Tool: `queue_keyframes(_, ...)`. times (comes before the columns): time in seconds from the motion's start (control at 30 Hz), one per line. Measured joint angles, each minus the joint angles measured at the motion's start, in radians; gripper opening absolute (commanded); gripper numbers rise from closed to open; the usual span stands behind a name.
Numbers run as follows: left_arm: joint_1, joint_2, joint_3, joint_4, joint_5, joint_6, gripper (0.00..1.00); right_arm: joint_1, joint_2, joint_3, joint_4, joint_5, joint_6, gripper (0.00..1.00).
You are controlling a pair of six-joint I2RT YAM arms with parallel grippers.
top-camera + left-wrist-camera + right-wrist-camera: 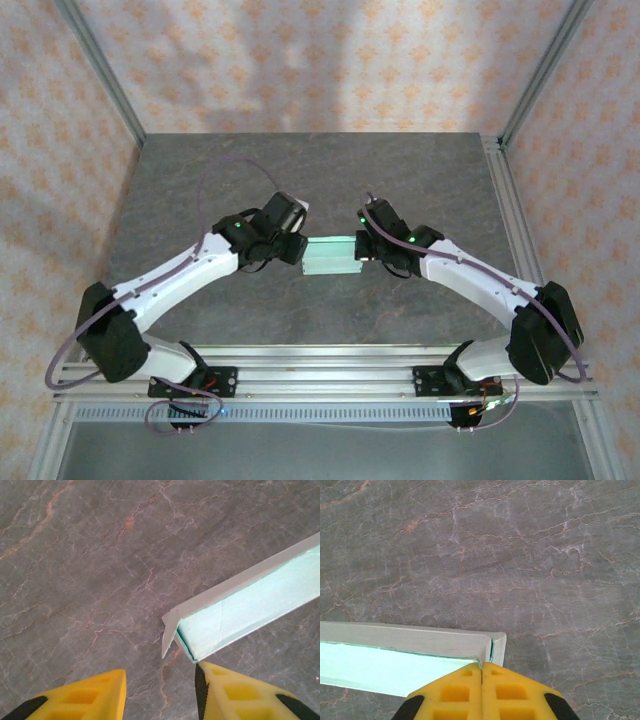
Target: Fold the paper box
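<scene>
Grey marble-pattern worktop. Pale mint-blue thin-card paper box, a shallow rectangle with whitish outer walls, lies about mid-worktop, between the two arms. Left gripper is at the box's left end. It's released: yellow fingers apart, nothing between them, box corner just beside one tip. Right gripper is at the box's right end wall, fingers clenched flush together. It may be pinching the card edge, can't confirm.

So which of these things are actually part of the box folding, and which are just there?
Part of the job:
the paper box
the left gripper, open beside one end
the right gripper, shut at the other end

Just there:
the grey table
the metal rails
the patterned walls
</scene>
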Motion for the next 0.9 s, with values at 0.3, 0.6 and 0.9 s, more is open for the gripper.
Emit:
queue_keyframes(0.3, 0.000, 0.072, 0.030, -0.008, -0.009, -0.009, 0.31, 0.000, 0.000, 0.000, 0.000, 0.000, 0.000, 0.00)
queue_keyframes(0.6, 0.000, 0.113, 0.051, -0.009, -0.006, -0.024, 0.18, 0.000, 0.000, 0.000, 0.000, -0.002, 0.001, 0.00)
queue_keyframes(0.9, 0.000, 0.117, 0.062, -0.010, 0.011, -0.064, 0.01, 0.000, 0.000, 0.000, 0.001, -0.009, 0.002, 0.00)
